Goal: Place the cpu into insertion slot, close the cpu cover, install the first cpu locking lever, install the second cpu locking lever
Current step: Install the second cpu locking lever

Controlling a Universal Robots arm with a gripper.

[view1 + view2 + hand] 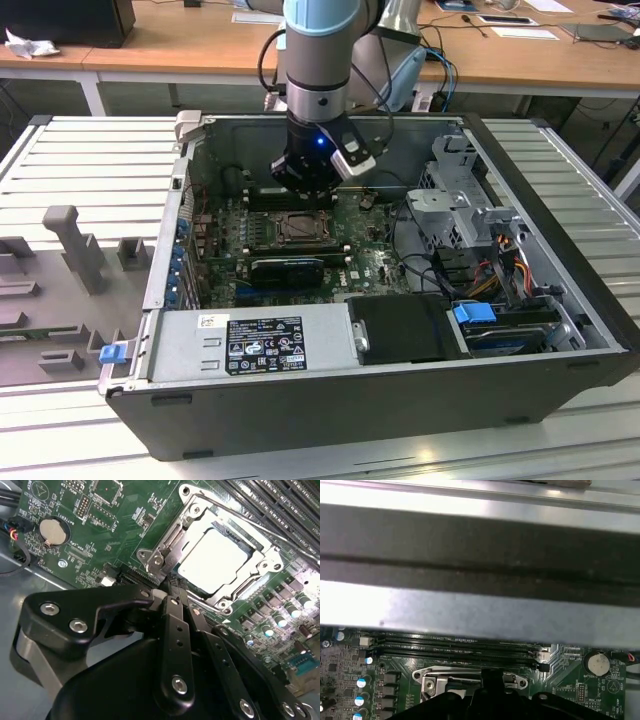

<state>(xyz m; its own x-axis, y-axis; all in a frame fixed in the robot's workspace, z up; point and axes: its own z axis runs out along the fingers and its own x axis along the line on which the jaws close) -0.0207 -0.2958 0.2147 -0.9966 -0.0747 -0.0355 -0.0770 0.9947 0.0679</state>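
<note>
Where desks stand behind, motherboard (300, 250) lies flat.

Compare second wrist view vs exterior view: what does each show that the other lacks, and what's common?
Second wrist view: the cpu seated under the closed cpu cover, and a coin cell battery. Exterior view: the open computer case, the power supply, and the wooden desk behind. Both: the gripper close above the insertion slot on the green motherboard.
</note>
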